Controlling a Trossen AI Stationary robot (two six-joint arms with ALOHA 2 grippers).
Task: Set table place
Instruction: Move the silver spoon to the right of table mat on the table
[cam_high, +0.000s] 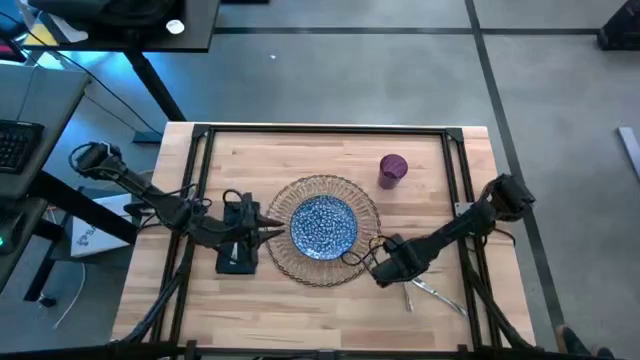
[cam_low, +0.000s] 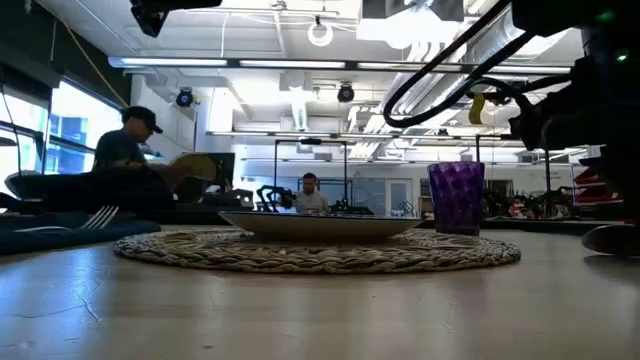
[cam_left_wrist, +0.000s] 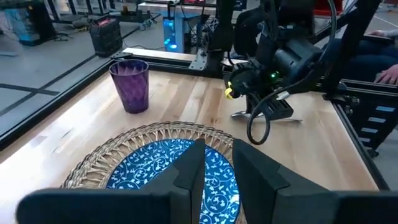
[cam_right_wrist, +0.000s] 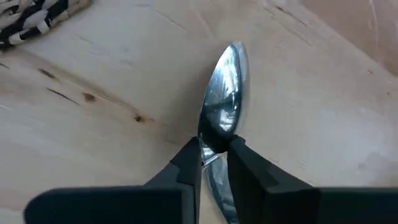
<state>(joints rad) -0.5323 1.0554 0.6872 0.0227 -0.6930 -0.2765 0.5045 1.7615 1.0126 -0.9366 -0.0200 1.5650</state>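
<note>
- A spoon (cam_right_wrist: 222, 99) is gripped at its neck by the right tool (cam_right_wrist: 214, 163), bowl pointing forward, just beside the mat (cam_high: 327, 228) on the counter (cam_high: 300, 310).
- The left tool (cam_left_wrist: 216, 163) is held nearly closed and empty over the plate (cam_high: 323, 225).

- table (cam_high: 330, 300): light wood strips, matt, with some dark knots and grain showing up close; black metal rail frame (cam_high: 320, 130) around it
- mat (cam_left_wrist: 149, 134): woven wicker, rough and open-weave at the rim
- plate (cam_high: 323, 226): glazed, glossy-looking, blue and white pattern
- cup (cam_left_wrist: 130, 85): see-through purple plastic or glass, can't tell which, faceted and shiny
- spoon (cam_right_wrist: 222, 102): polished metal, mirror-shiny
- napkin (cam_high: 238, 250): dark cloth, matt
- right gripper (cam_right_wrist: 214, 163) fingers (cam_right_wrist: 186, 171): dark, matt, plastic-looking
</note>
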